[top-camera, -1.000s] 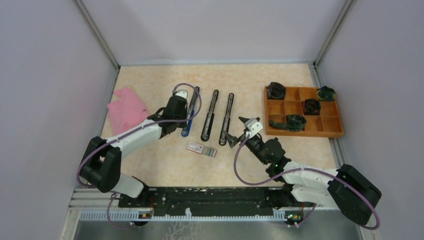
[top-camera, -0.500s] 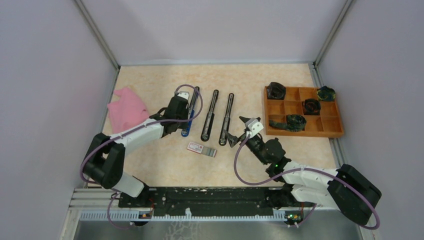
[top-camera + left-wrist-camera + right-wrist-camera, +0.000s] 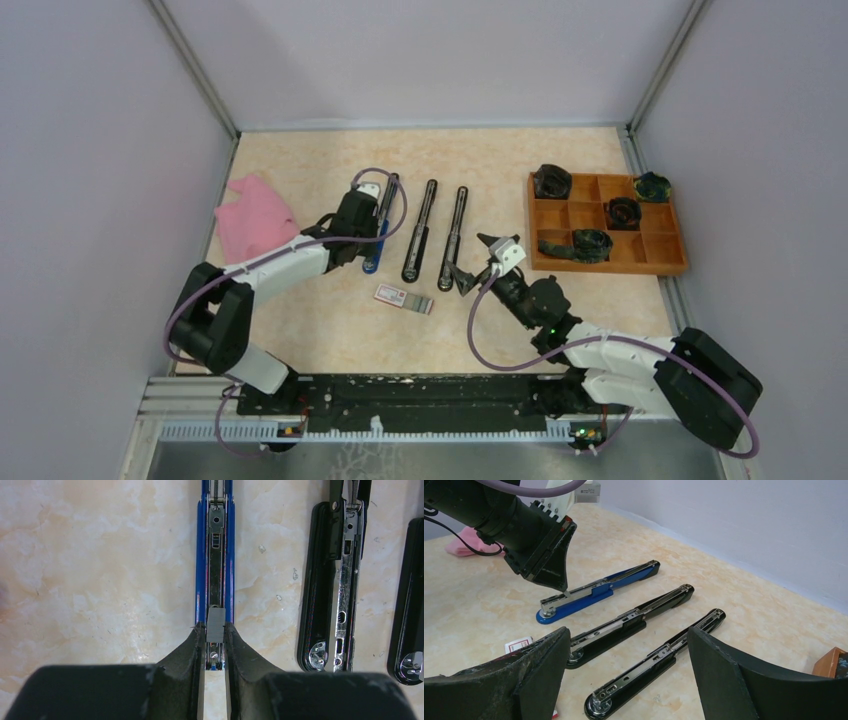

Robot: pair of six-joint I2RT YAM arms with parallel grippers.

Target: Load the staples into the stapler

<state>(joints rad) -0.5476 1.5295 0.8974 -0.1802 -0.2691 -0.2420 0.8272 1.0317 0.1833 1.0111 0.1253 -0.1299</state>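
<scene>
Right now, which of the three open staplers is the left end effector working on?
The blue stapler, leftmost of the row; the other two staplers are black. The left end effector holds a grey staple strip over its channel.

The left arm (image 3: 290, 262) reaches forward, jaws pinched narrow (right arm (image 3: 610, 346): jaws wide).

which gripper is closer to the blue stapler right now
Left. The left gripper is directly over the blue stapler, pinching a staple strip at its channel; the right gripper hangs open by the rightmost black stapler.

Table (image 3: 320, 325), three staplers (image 3: 420, 230), staple box (image 3: 404, 298), tray (image 3: 610, 268), cloth (image 3: 255, 218)
</scene>
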